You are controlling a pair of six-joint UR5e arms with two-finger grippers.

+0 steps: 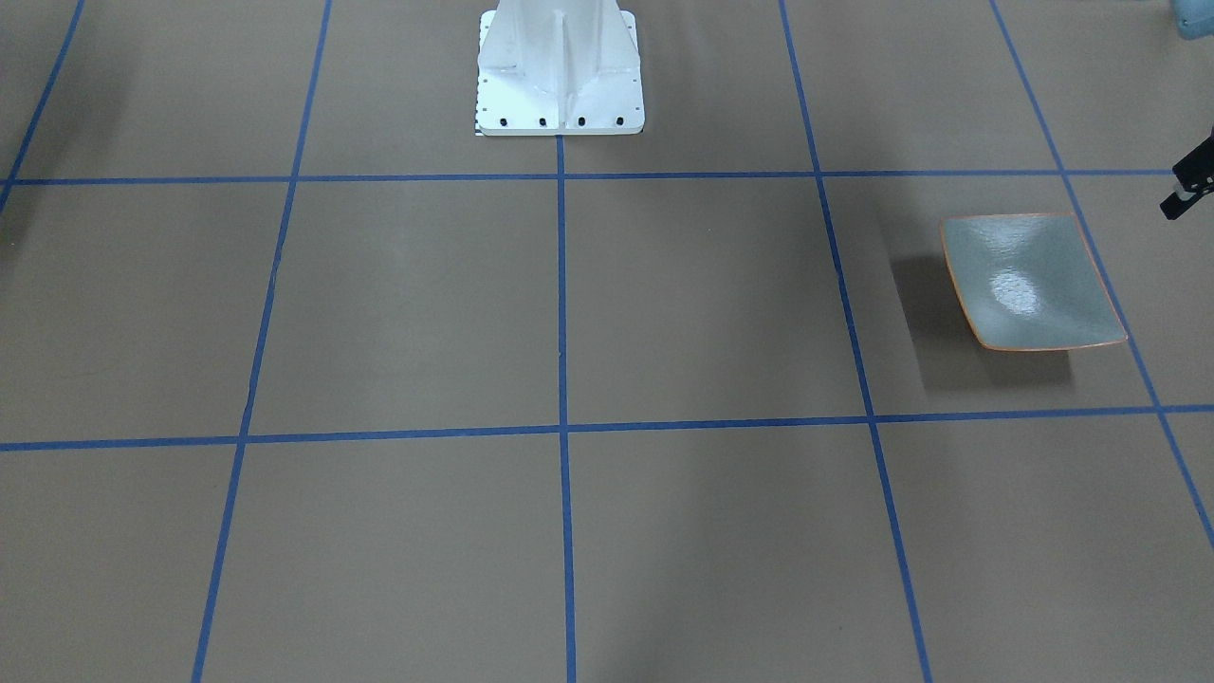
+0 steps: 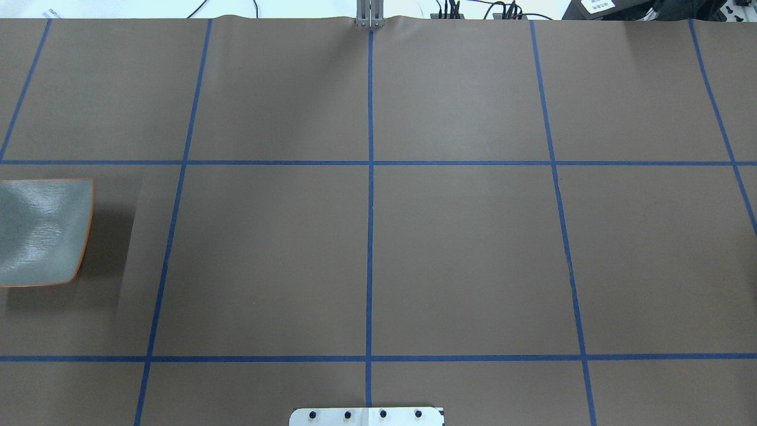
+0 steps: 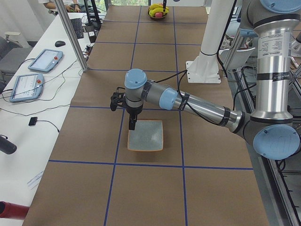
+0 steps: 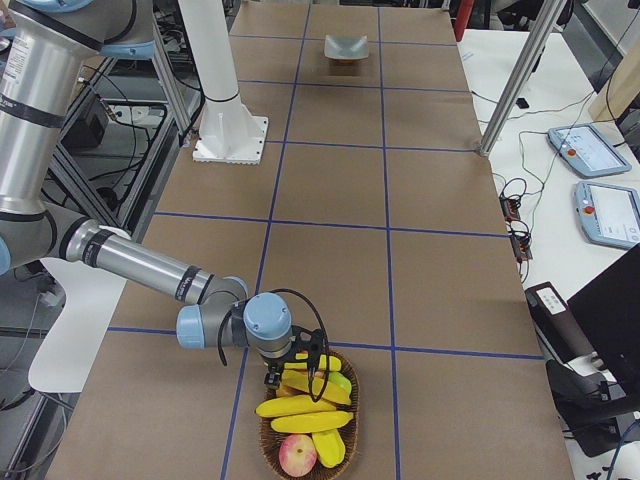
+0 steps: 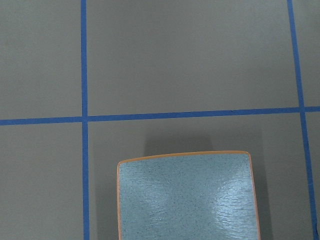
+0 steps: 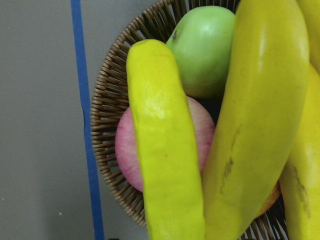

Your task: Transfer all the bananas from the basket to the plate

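The plate [image 1: 1029, 282] is empty; it also shows in the overhead view [image 2: 41, 231], the left wrist view [image 5: 187, 197] and, far off, the exterior right view [image 4: 346, 46]. Several yellow bananas [image 4: 305, 408] lie in a wicker basket [image 4: 270, 440] at the table's other end; two fill the right wrist view [image 6: 165, 150]. My left gripper [image 3: 131, 121] hangs over the plate's edge; a bit of it shows at the front view's border [image 1: 1190, 185]. My right gripper [image 4: 300, 365] hovers low over the bananas. The left gripper is open; the right is mostly open too, though I cannot tell whether it is closing.
The basket also holds a green apple [image 6: 205, 47] and a pink apple [image 6: 127, 150]. The robot's white base [image 1: 560, 66] stands at mid-table. Operator desks with tablets [image 3: 44, 60] and metal posts [image 4: 515, 80] line the far side of the table.
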